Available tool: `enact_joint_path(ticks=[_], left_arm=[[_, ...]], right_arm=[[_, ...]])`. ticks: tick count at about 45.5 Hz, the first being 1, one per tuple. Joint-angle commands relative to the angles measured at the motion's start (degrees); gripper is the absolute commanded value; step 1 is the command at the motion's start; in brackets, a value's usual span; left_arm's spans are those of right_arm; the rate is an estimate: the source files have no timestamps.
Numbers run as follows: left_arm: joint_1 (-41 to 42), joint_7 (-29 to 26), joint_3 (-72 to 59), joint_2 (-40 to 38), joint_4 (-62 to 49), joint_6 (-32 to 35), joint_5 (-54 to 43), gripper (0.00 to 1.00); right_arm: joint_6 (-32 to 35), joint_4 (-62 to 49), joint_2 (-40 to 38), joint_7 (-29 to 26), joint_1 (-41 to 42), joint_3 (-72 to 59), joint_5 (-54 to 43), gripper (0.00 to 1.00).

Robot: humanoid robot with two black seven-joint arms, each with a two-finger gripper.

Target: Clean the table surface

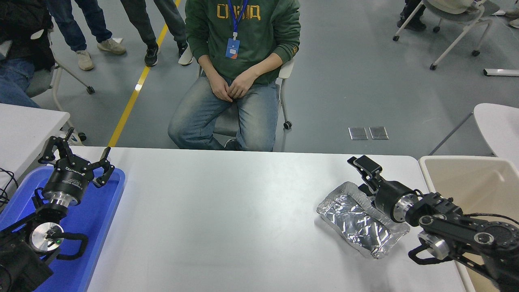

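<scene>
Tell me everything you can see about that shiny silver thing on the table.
It is a foil pouch, roughly rectangular, with crinkled silver sides and flat sealed ends that catch the light. It looks empty. It lies flat and slanted on the white table, near its right end, short of the beige bin. The right claw sits at its far right edge; whether they touch is unclear.

Wide white table surface, smooth matte, rounded corners
</scene>
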Motion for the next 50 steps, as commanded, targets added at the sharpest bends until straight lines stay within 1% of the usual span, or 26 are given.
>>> enact_joint_path(ticks=[1, 7, 12, 16, 22, 34, 38, 45, 50], left_arm=[[0.0, 0.0, -0.01, 0.0, 0.0, 0.0, 0.0, 1.0], [0.0, 0.0, -0.01, 0.0, 0.0, 0.0, 0.0, 1.0], [0.0, 0.0, -0.01, 0.0, 0.0, 0.0, 0.0, 1.0], [0.0, 0.0, -0.01, 0.0, 0.0, 0.0, 0.0, 1.0], [0.0, 0.0, -0.01, 0.0, 0.0, 0.0, 0.0, 1.0], [0.0, 0.0, -0.01, 0.0, 0.0, 0.0, 0.0, 1.0], [0.0, 0.0, -0.01, 0.0, 0.0, 0.0, 0.0, 1.0], [0.0, 0.0, -0.01, 0.0, 0.0, 0.0, 0.0, 1.0], [0.0, 0.0, -0.01, 0.0, 0.0, 0.0, 0.0, 1.0]], right_arm=[[0.48, 5.89, -10.9, -0.16, 3.19, -9.74, -7.72, 1.0], [0.48, 11.16, -17.93, -0.16, 3.28, -12.99, -12.03, 1.0], [0.83, 15.47, -22.5, -0.25, 3.2, -16.59, -12.91, 1.0], [1.09, 17.76, -25.23, -0.33, 3.2, -19.23, -12.91, 1.0], [1.71, 19.34, -27.16, -1.3, 3.2, -22.4, -12.82, 1.0], [2.5, 22.95, -26.47, -8.85, 3.54, -22.05, -10.54, 1.0], [2.5, 22.86, -23.92, -12.1, 5.3, -22.05, -4.93, 1.0], [2.41, 22.6, -19.27, -15.36, 8.64, -22.05, 5.62, 1.0], [2.41, 21.72, -15.31, -16.77, 9.0, -22.05, 8.09, 1.0]])
